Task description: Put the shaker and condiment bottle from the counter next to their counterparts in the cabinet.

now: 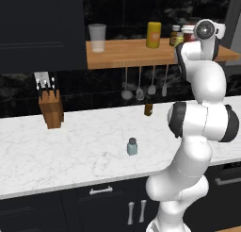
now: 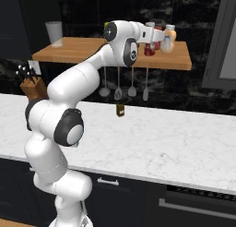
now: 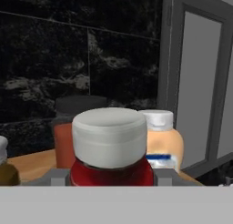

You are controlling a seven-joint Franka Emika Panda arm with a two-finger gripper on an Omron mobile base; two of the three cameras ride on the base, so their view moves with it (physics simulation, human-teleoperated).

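My gripper (image 3: 111, 176) is shut on the condiment bottle (image 3: 111, 166), a squat red bottle with a wide white cap that sits between the fingertips (image 3: 58, 175). In the right base view the gripper (image 2: 152, 42) holds the bottle (image 2: 149, 49) over the right end of the cabinet shelf (image 2: 73, 50), among the counterparts (image 2: 167, 39). Close behind it stand a boxy red container (image 3: 63, 139) and a pale orange bottle (image 3: 167, 143). The shaker (image 1: 132, 146), pale blue-green with a grey cap, stands upright on the white marble counter (image 1: 66, 153), far below the gripper.
A clear glass cup (image 1: 97, 37) and a tall yellow canister (image 1: 153, 35) stand further left on the shelf. Ladles and spoons (image 1: 140, 87) hang under it. A slim brown bottle (image 1: 148, 108) and a knife block (image 1: 51, 111) stand at the counter's back.
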